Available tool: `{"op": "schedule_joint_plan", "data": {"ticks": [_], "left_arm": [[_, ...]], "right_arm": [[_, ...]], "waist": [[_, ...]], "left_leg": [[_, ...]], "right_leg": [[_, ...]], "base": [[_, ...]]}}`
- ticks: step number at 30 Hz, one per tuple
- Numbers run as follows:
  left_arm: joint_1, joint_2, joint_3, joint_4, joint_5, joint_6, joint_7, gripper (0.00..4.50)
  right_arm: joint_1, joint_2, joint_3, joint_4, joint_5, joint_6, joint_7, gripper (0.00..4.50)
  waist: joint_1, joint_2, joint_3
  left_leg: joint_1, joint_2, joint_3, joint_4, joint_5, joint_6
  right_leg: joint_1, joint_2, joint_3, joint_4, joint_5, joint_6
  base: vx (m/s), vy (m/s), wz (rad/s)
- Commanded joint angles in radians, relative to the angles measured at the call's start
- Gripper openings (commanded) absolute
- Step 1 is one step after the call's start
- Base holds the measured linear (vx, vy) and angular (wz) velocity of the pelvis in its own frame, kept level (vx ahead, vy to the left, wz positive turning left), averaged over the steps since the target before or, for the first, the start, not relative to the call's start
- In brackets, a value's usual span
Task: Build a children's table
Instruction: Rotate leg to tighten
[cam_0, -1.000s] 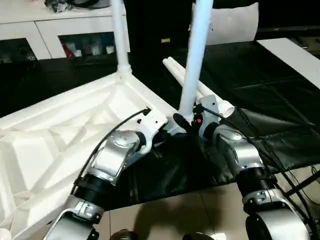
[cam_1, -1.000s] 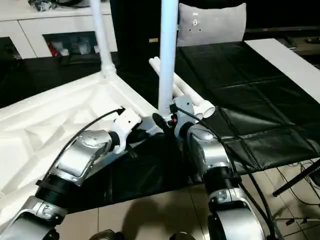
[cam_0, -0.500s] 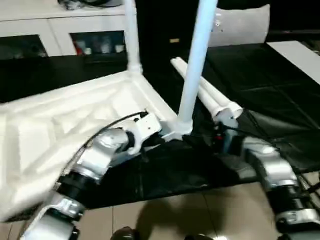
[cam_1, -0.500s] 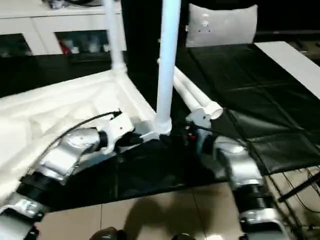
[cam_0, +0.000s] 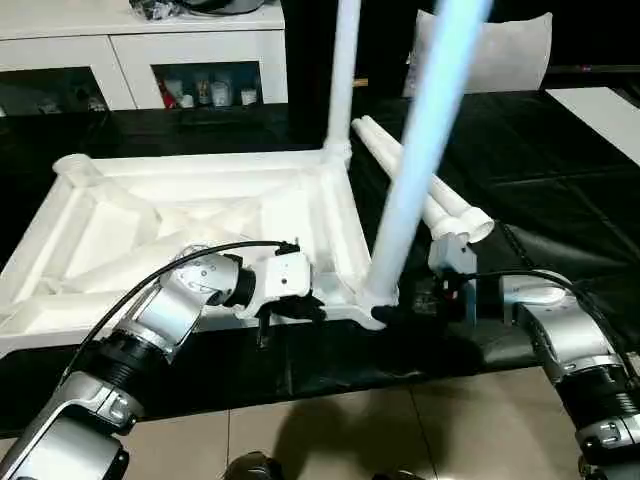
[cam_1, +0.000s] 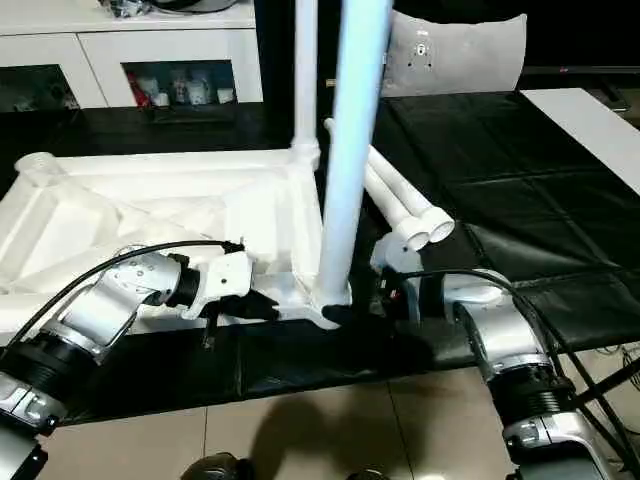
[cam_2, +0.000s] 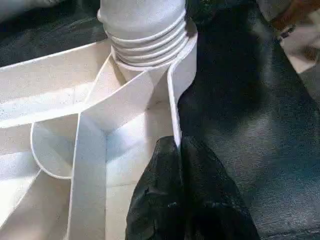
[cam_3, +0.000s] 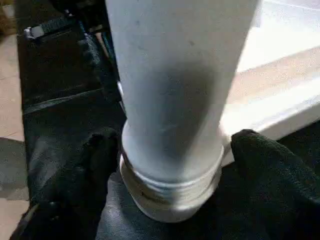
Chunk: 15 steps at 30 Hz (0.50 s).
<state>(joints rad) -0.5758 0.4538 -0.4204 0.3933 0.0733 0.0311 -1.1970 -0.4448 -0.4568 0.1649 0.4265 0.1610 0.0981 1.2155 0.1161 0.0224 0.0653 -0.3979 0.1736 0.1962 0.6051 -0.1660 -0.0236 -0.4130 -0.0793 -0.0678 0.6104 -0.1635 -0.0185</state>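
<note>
The white table top lies upside down on the black work table, ribs up. One leg stands in its far right corner socket. A second leg rises from the near right socket. Two loose legs lie side by side beyond it. My left gripper is shut on the top's near rim, just beside that near right socket. My right gripper has one black finger on each side of the second leg's threaded base, shut on it.
A white cabinet runs along the back. A pale cushion and a white board sit at the far right of the black table. Its front edge drops to a tiled floor.
The table top has swung round with my left gripper on its rim and now lies square to me. My right gripper drew off the near leg, then came back onto its base.
</note>
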Motion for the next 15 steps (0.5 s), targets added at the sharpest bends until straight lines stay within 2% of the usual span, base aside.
{"op": "schedule_joint_plan", "data": {"ticks": [1,5,10,15], "left_arm": [[-0.015,0.006,-0.033,0.004,0.014,-0.031,-0.037,0.00],[-0.012,0.008,-0.032,0.002,0.009,-0.041,-0.059,0.00],[-0.013,0.009,-0.035,0.008,0.008,-0.051,-0.067,0.00],[-0.012,0.010,-0.035,0.012,0.008,-0.054,-0.074,0.00]], "right_arm": [[-0.027,-0.009,0.006,0.001,0.015,-0.005,0.028,3.67],[-0.036,0.003,0.015,0.010,0.019,-0.004,0.055,3.36],[-0.041,0.007,0.022,0.018,0.022,-0.003,0.074,2.94],[-0.043,0.009,0.024,0.026,0.023,0.005,0.089,2.66]], "waist": [[-0.002,-0.008,-0.079],[-0.001,-0.011,-0.078],[-0.001,-0.010,-0.079],[-0.001,-0.010,-0.077]], "left_leg": [[0.030,0.062,-0.029,-0.071,-0.251,0.034],[0.031,0.062,-0.028,-0.071,-0.254,0.031],[0.032,0.063,-0.029,-0.072,-0.253,0.029],[0.034,0.063,-0.030,-0.073,-0.267,0.024]], "right_leg": [[0.046,-0.076,0.046,-0.076,-0.299,-0.201],[0.045,-0.077,0.047,-0.079,-0.325,-0.193],[0.046,-0.076,0.046,-0.076,-0.311,-0.201],[0.045,-0.078,0.046,-0.079,-0.338,-0.195]], "base": [[0.000,0.000,0.00],[0.000,0.000,0.00],[0.000,0.000,0.00],[0.000,0.000,0.00]]}}
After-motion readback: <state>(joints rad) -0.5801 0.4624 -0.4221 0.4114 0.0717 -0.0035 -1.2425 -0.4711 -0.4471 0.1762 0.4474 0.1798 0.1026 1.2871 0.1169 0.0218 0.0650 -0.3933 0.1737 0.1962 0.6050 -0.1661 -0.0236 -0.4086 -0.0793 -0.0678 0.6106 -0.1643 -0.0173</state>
